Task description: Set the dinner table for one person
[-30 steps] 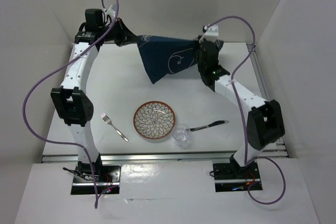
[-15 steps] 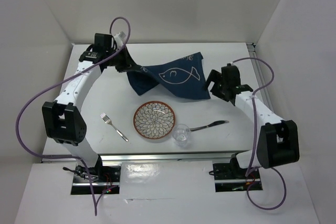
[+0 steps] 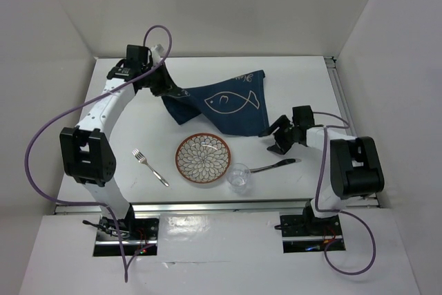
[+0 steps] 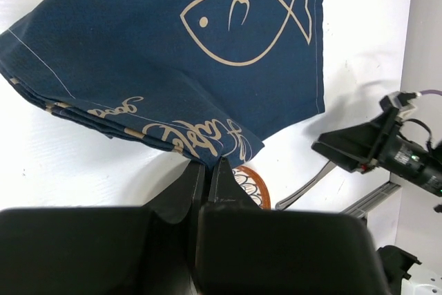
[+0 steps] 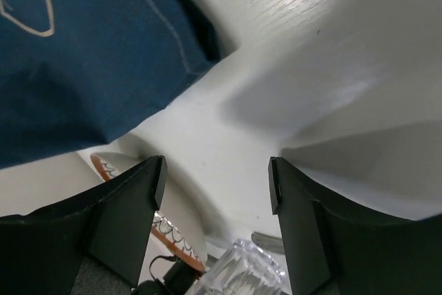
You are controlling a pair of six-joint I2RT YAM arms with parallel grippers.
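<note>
Dinner table: cloth, plate, fork, glass

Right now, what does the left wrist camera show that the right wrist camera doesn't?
Only the left wrist view: the whole fish drawing, the script lettering, and the left gripper shut on the navy cloth at its edge. Only the right wrist view: the clear glass. Both: that cloth, the patterned plate rim and the white dinner table.
</note>
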